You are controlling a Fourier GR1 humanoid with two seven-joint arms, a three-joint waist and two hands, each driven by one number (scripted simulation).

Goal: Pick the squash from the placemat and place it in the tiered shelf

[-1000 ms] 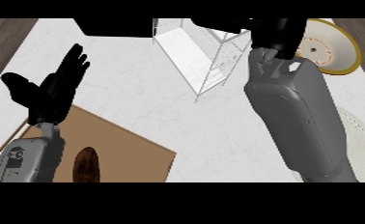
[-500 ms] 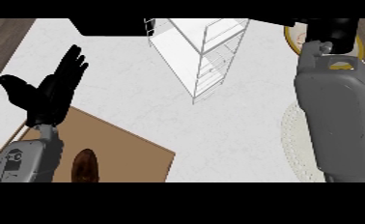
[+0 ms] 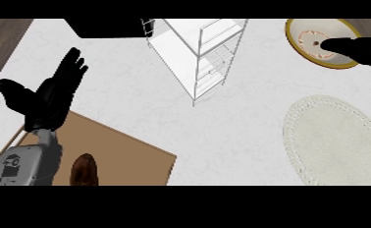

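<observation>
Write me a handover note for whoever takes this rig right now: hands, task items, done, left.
Left hand: open, fingers up, resting at the view's left above the brown board. Holds nothing.
Right hand: only a dark tip shows at the right edge, over the yellow-rimmed plate; fingers cannot be read.
White tiered shelf: stands at top centre; no squash visible in it.
Pale oval placemat: at the right, nothing on it.
Squash: not visible anywhere. A dark brown object lies on the board; cannot identify it.
Done: nothing confirmable. Left: locate squash, shelve it.
</observation>
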